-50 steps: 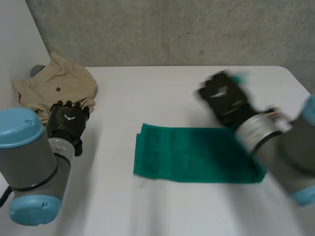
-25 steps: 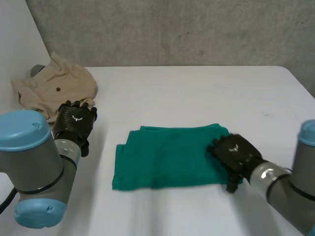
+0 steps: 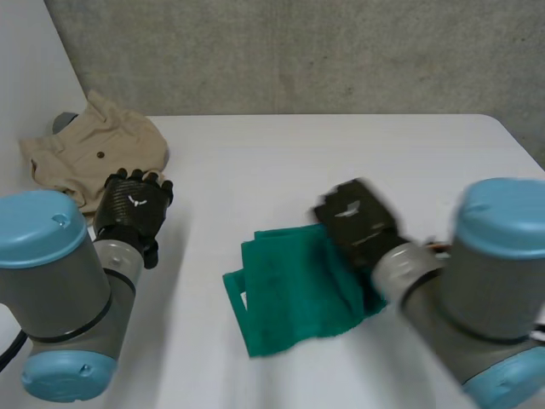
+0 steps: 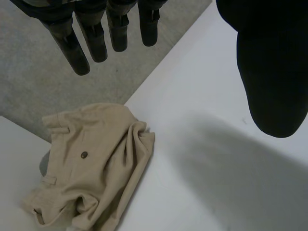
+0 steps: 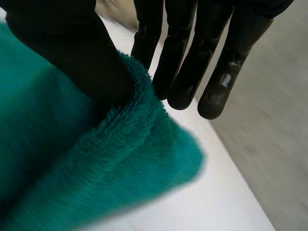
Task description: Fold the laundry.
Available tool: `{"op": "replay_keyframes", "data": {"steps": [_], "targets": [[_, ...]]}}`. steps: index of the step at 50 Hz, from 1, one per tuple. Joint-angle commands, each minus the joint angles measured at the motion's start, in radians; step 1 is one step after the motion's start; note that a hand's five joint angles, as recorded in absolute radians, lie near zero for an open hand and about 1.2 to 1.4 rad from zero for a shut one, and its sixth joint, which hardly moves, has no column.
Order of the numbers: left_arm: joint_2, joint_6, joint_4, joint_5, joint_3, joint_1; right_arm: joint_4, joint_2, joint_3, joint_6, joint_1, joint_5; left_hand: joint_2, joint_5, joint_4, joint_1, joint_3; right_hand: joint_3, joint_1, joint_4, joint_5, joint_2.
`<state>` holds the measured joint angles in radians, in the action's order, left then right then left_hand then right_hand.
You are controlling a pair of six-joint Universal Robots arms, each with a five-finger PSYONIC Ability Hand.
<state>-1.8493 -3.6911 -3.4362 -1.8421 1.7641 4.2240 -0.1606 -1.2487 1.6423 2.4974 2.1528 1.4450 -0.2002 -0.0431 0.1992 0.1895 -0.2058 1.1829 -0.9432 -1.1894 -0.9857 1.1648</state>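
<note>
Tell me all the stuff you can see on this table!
Green fluffy terry towel: one, green, middle of the table, partly folded, one edge lifted.
Crumpled beige cloth garment: one, beige, table's far left corner.
Flat white table: one, white, under everything.
Rough grey wall: one, grey, behind the table.
Robot arms: two, grey with light-blue caps, at the near side.
Left hand: one, black, fingers straight, near the garment.
Right hand: one, black, pinching the towel's edge.

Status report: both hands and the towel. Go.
Right hand pinches green towel at its edge, towel partly doubled over. Left hand open, empty, near beige trousers. Nothing in the way.
</note>
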Motion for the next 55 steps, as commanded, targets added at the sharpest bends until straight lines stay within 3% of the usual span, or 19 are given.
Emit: {"op": "replay_keyframes", "data": {"steps": [1,5,7,8,16,21,25,31,36,44,55], "targets": [[0.019,0.002,-0.001,-0.005,-0.002,-0.003,0.062,0.124,-0.07,-0.003,0.271,-0.04,0.026,0.043,-0.025,-0.015,0.031,0.213,-0.453,-0.207,-0.236,0.231],[0.031,0.017,-0.004,-0.005,-0.023,-0.007,0.026,0.117,-0.033,0.014,0.266,-0.132,0.026,0.043,-0.025,-0.015,0.031,0.133,-0.373,-0.126,-0.156,0.151],[0.031,0.034,-0.004,-0.005,-0.043,-0.015,0.012,0.115,-0.03,0.027,0.251,-0.15,0.026,0.043,-0.025,-0.015,0.031,-0.443,0.203,0.45,0.42,-0.425],[0.03,0.058,-0.003,-0.005,-0.066,-0.028,0.001,0.106,-0.032,0.053,0.213,-0.147,0.026,0.043,-0.025,-0.015,0.031,-1.008,0.769,1.015,0.986,-0.99],[-0.019,0.161,0.025,0.003,-0.19,-0.16,0.012,-0.004,-0.044,0.262,0.009,-0.025,0.026,0.043,-0.025,-0.015,0.031,-1.008,0.769,1.015,0.986,-0.99],[-0.123,0.236,0.115,0.003,-0.277,-0.28,0.093,-0.009,-0.064,0.333,-0.016,-0.023,0.026,0.043,-0.025,-0.015,0.031,-1.008,0.769,1.015,0.986,-0.99],[-0.204,0.331,0.221,0.003,-0.343,-0.32,0.196,0.029,-0.116,0.359,-0.03,-0.025,0.026,0.043,-0.025,-0.015,0.031,-1.008,0.769,1.015,0.986,-0.99],[-0.3,0.439,0.347,0.014,-0.408,-0.341,0.24,0.133,-0.179,0.405,-0.037,-0.021,0.026,0.043,-0.025,-0.015,0.031,-1.008,0.769,1.015,0.986,-0.99],[-0.395,0.441,0.44,0.014,-0.445,-0.34,0.248,0.216,-0.214,0.403,-0.03,-0.025,0.026,0.043,-0.025,-0.015,0.031,-1.008,0.769,1.015,0.986,-0.99],[-0.418,0.436,0.473,-0.011,-0.449,-0.317,0.306,0.311,-0.266,0.379,-0.03,-0.028,0.026,0.043,-0.025,-0.015,0.031,-1.008,0.769,1.015,0.986,-0.99],[-0.387,0.375,0.496,-0.022,-0.456,-0.306,0.273,0.263,-0.243,0.354,-0.042,-0.026,0.026,0.043,-0.025,-0.015,0.031,-1.008,0.769,1.015,0.986,-0.99]]}}
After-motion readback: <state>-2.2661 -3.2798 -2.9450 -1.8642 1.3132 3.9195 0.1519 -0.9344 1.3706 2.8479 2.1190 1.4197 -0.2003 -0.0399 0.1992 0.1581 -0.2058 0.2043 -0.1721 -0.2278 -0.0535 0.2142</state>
